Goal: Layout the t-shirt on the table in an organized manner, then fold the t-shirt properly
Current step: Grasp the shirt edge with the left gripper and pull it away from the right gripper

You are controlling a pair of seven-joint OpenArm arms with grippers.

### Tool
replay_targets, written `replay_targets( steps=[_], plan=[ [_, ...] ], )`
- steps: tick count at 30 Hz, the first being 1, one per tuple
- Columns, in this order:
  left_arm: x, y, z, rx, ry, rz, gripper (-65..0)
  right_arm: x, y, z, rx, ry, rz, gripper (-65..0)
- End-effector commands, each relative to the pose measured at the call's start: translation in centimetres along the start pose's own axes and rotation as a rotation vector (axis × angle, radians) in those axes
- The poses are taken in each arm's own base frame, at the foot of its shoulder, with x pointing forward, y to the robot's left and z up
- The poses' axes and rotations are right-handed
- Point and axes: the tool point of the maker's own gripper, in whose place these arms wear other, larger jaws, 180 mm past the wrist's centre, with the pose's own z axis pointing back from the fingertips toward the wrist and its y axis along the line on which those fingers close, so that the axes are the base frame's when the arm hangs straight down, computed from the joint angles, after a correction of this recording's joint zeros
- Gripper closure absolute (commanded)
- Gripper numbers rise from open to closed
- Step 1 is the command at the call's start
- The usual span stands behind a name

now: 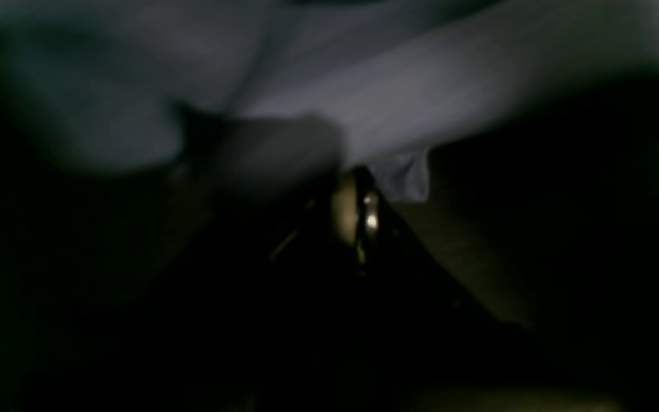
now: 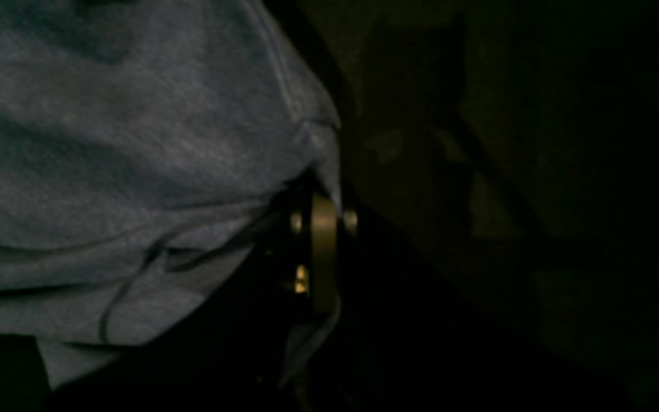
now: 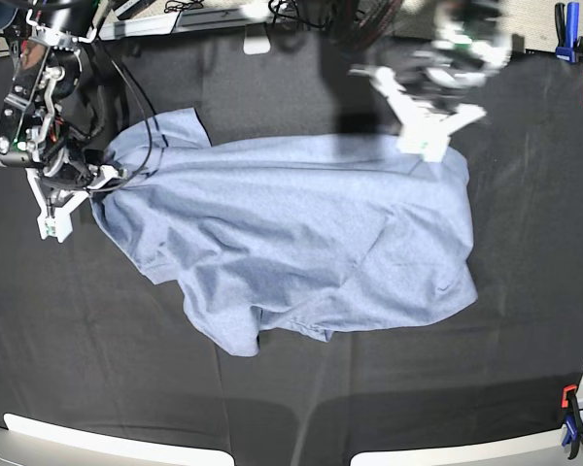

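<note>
The right gripper [image 3: 99, 178] pinches the left end of the t-shirt [image 3: 301, 248]; the shirt lies long across the table [image 3: 78, 340], stretched between both arms; the left gripper [image 3: 423, 146], blurry, seems clamped on the far right edge; no containers here.

left wrist view: dark and blurred, with pale blue-grey cloth of the t-shirt [image 1: 421, 103] filling the upper part of the frame and running from the upper right down toward the centre, where a small flap of it hangs. the left gripper [image 1: 358, 220] sits just below that flap at frame centre, seen as a dull metal part with a bright glint, its jaws drawn together with cloth bunched right at the tips. everything below and to the right is near-black, with only a faint lighter patch, too dim to identify.
</note>
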Motion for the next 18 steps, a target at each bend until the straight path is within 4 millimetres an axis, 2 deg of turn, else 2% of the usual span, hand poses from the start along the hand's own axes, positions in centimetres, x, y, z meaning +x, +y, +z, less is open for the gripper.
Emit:
replay_targets(
  steps=[1, 6, 11, 16, 18],
  plan=[
    [-2.6, 1.9, 0.5, 0.067, 0.1, -0.029, 0.0, 1.7, -0.5, 0.6, -0.014, -0.05, 0.017, 0.0],
    [-4.9, 5.5, 1.8, 0.14, 0.158, -0.113, 0.0, 1.5, -1.0, 0.6, -0.04, -0.038, 0.029, 0.0],
    [-6.6, 8.9, 3.3, 0.22, 0.197, -0.093, 0.0, 1.5, -1.0, 0.6, -0.039, -0.036, 0.029, 0.0],
    [-7.3, 13.6, 5.4, 0.341, 0.19, -0.043, 0.0, 1.4, -1.0, 0.6, -0.039, -0.035, 0.029, 0.0],
    [-7.4, 14.6, 5.9, 0.348, 0.189, -0.005, 0.0, 1.4, -1.0, 0.6, -0.04, -0.032, 0.029, 0.0]
  ],
)
